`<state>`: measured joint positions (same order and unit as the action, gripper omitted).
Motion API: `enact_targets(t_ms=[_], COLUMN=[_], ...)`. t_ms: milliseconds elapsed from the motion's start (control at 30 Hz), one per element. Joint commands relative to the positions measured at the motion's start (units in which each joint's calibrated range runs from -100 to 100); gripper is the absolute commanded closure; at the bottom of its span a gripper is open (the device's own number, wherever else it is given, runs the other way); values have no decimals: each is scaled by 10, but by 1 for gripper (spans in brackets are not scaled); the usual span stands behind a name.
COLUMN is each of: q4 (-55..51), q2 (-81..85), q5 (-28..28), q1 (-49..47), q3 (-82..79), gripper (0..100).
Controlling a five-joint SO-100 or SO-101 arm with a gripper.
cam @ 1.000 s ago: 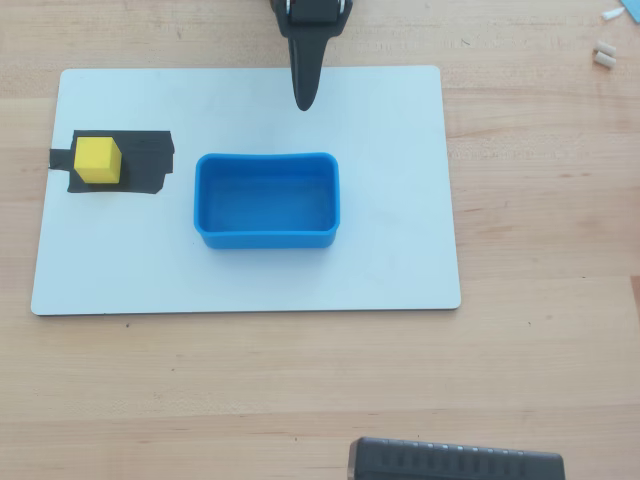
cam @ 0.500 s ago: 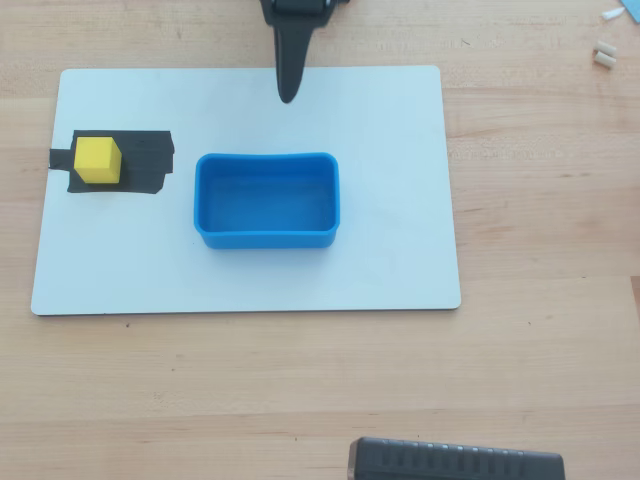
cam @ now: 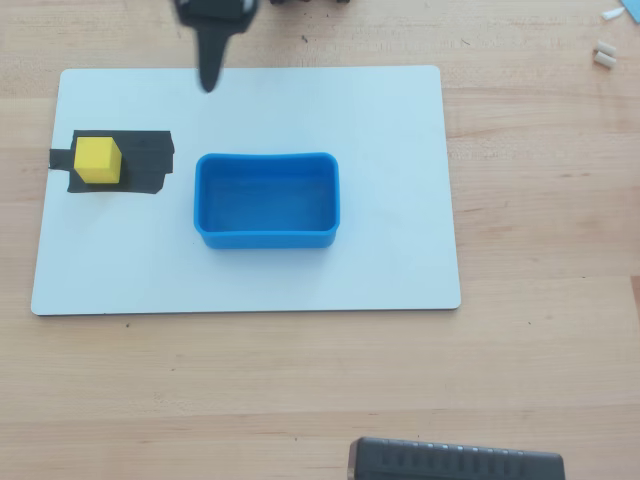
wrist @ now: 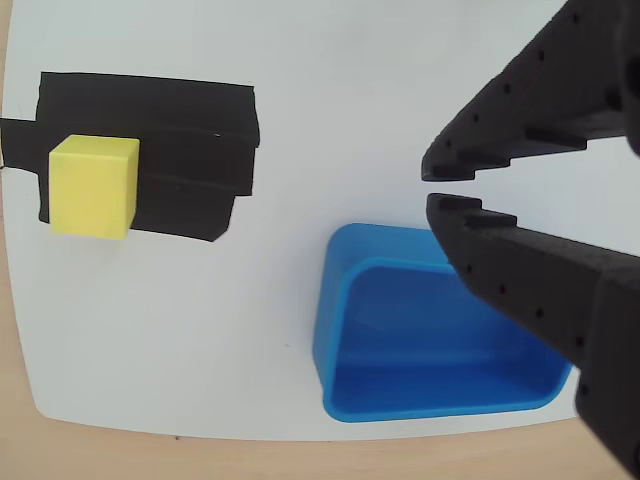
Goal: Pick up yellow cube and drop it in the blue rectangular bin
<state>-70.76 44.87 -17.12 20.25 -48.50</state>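
Yellow cube (cam: 98,160) rests on a black tape patch (cam: 145,165) at the left side of a white board (cam: 390,110) in the overhead view; the board lies on a wooden table (cam: 540,340). The blue rectangular bin (cam: 266,238) stands on the same board, to the right of the cube and apart from it; its interior holds nothing. The gripper (cam: 209,82) hangs over the upper edge of the board in the overhead view, above and between cube and bin, touching neither. In the wrist view the gripper (wrist: 432,188) enters from the right; its two black fingers nearly meet at the tips, with only a narrow gap and nothing between them; the jaws are effectively closed and empty. The wrist view shows the cube (wrist: 92,187) on the tape (wrist: 190,160) at left; the bin (wrist: 330,340) lies at lower centre, partly behind the lower finger. A dark object (cam: 455,462) sits at the bottom edge of the overhead view.
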Motion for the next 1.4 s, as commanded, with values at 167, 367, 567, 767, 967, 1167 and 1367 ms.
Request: enact_targets(t_ms=[167,367,567,767,967,1167,1367], q4=[-32,-34,-17,-8,-8,-11,-29], q2=[-238,-350,-430,-433,-503,-514,-504], q5=[-36,-50,-51,-52,-52,-47,-43], q1=[75,109,145,153,165,170,173], q3=[263,354,407,433,494,500,500], gripper=[100,100,100,100,100,99,79])
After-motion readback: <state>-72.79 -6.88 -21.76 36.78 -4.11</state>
